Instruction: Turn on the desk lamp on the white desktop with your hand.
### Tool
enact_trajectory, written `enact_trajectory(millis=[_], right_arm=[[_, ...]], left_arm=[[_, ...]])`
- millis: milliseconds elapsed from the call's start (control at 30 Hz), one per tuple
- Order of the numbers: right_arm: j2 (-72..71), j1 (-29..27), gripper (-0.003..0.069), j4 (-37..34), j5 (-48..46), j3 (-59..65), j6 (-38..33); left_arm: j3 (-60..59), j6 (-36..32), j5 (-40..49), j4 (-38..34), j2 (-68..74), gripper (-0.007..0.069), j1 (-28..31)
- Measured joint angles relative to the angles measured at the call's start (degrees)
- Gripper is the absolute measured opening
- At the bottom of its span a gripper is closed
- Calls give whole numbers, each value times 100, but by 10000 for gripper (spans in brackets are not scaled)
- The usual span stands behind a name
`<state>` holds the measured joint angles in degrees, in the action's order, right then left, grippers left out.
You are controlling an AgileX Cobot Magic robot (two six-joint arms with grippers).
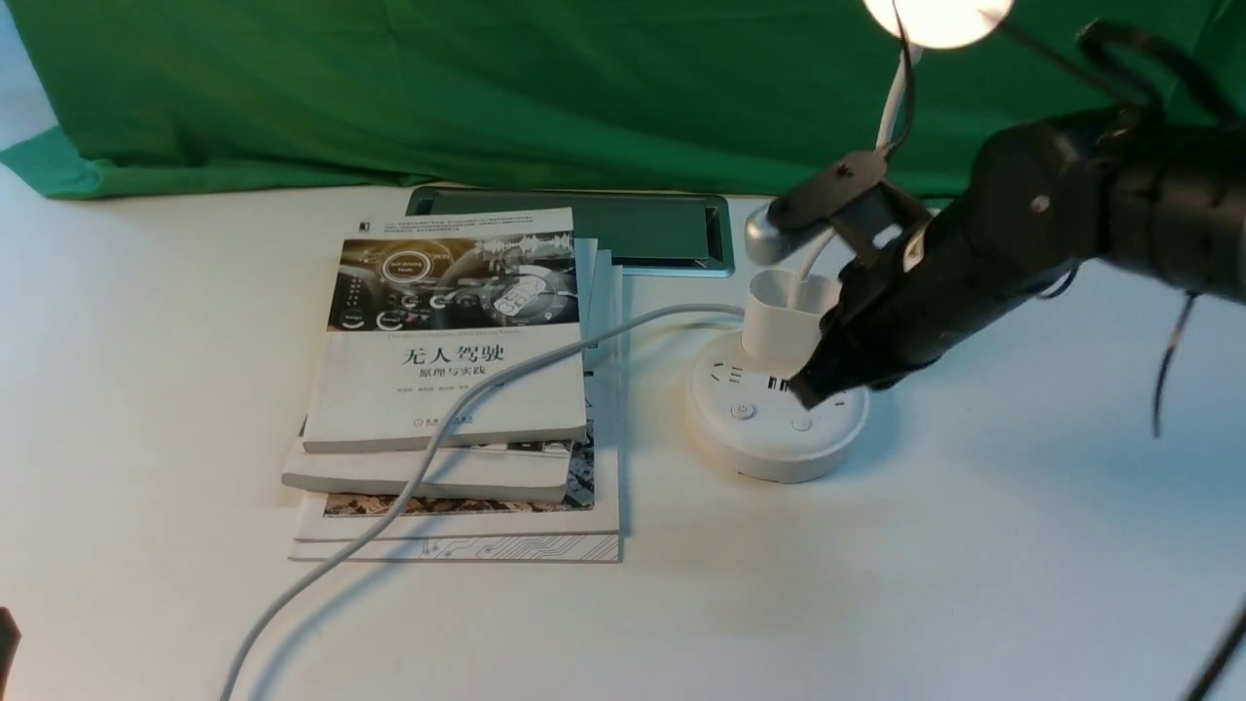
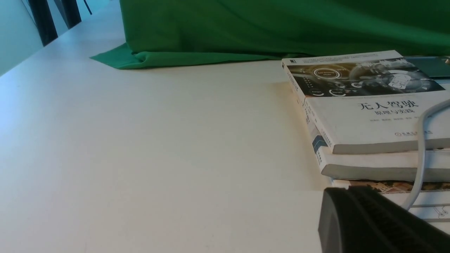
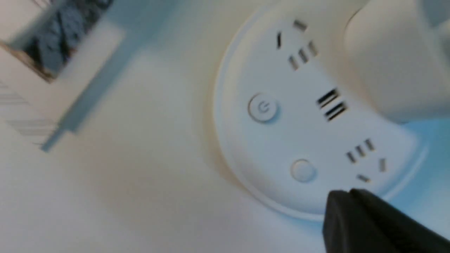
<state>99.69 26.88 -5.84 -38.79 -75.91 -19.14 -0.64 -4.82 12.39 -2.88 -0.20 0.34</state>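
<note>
The desk lamp stands on the white desktop (image 1: 925, 584). Its disc head (image 1: 939, 18) glows bright at the top edge, and its round puck base (image 1: 769, 448) carries a cup holder (image 1: 782, 313). My right gripper (image 1: 808, 389) is shut and empty, its dark tip just above the base beside the plain button (image 1: 801, 424). In the right wrist view the shut tip (image 3: 346, 195) hangs over the base rim (image 3: 246, 189), a little off the plain button (image 3: 303, 170) and further from the power button (image 3: 263, 107). My left gripper (image 2: 347, 189) is shut, low over the desktop near the books.
A stack of books (image 1: 458, 380) lies left of the lamp, with the lamp's grey cable (image 1: 389, 506) running over it. It also shows in the left wrist view (image 2: 369, 116). A grey cable hatch (image 1: 623, 229) and green cloth (image 1: 487, 88) lie behind.
</note>
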Motion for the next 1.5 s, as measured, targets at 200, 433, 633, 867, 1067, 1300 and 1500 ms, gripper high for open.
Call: enact_trajectory(millis=[200, 433, 633, 867, 1067, 1300, 1500], right_arm=[[-1690, 0, 34, 0, 202, 1105, 181], [-4089, 5, 38, -5, 1358, 3050, 570], [-5875, 5, 42, -5, 1978, 4153, 824], [-7527, 5, 63, 49, 2228, 4867, 1005], [-8344, 5, 71, 57, 2468, 5394, 1021], [-8969, -3, 84, 57, 3472, 6454, 1045], [-9549, -1060, 107, 57, 4038, 7405, 1644]], left_arm=[[0, 0, 0, 0, 0, 21, 0], [0, 0, 0, 0, 0, 21, 0], [0, 0, 0, 0, 0, 21, 0], [0, 0, 0, 0, 0, 21, 0], [0, 0, 0, 0, 0, 21, 0], [0, 0, 0, 0, 0, 21, 0], [0, 0, 0, 0, 0, 21, 0]])
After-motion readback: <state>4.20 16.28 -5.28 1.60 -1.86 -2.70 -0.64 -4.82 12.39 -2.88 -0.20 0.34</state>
